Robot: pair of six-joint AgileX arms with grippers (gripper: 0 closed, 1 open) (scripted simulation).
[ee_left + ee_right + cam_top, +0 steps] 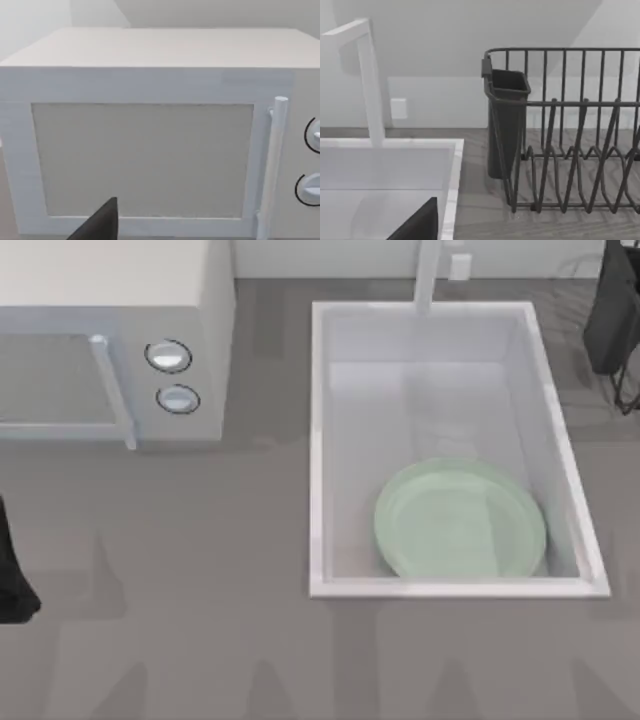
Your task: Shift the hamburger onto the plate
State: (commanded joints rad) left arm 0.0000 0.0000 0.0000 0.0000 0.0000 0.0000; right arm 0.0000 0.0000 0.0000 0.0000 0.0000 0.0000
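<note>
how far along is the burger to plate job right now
Nothing looks done yet: the plate lies bare in the sink, and the microwave door is closed. Nothing is in hand; the left arm sits at the table's left edge, the right at its far right. Fetching and placing the hamburger remains.

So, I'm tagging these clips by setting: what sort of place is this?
Most likely a kitchen counter, rendered in simulation: a closed microwave on the left, a sink with a faucet holding the plate, and a dish rack beside it.
</note>
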